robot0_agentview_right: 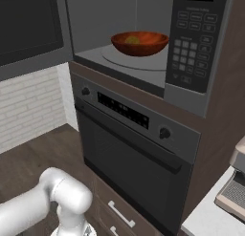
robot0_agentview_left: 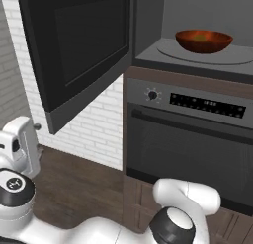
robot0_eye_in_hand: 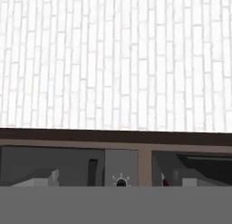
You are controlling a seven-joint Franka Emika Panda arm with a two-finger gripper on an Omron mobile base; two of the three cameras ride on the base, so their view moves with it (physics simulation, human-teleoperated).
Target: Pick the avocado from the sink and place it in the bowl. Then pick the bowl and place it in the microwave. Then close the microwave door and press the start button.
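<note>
The microwave (robot0_agentview_right: 103,20) stands open. Inside, the reddish-brown bowl (robot0_agentview_left: 203,41) (robot0_agentview_right: 139,43) rests on the round turntable plate (robot0_agentview_left: 170,51). The yellowish avocado (robot0_agentview_left: 199,36) (robot0_agentview_right: 132,39) lies in the bowl. The microwave door (robot0_agentview_left: 79,45) (robot0_agentview_right: 28,25) is swung wide to the left. The keypad (robot0_agentview_right: 184,51) sits on the microwave's right side. My gripper (robot0_agentview_left: 35,127) hangs low at the far left, under the door's lower corner, well away from the bowl. Its jaws stand open and hold nothing. The sink is out of view.
An oven (robot0_agentview_left: 188,139) (robot0_agentview_right: 129,149) with knobs and a handle bar sits directly below the microwave. A white brick wall (robot0_eye_in_hand: 116,60) runs behind the open door. A grey appliance (robot0_agentview_right: 234,187) stands on the light counter at the right.
</note>
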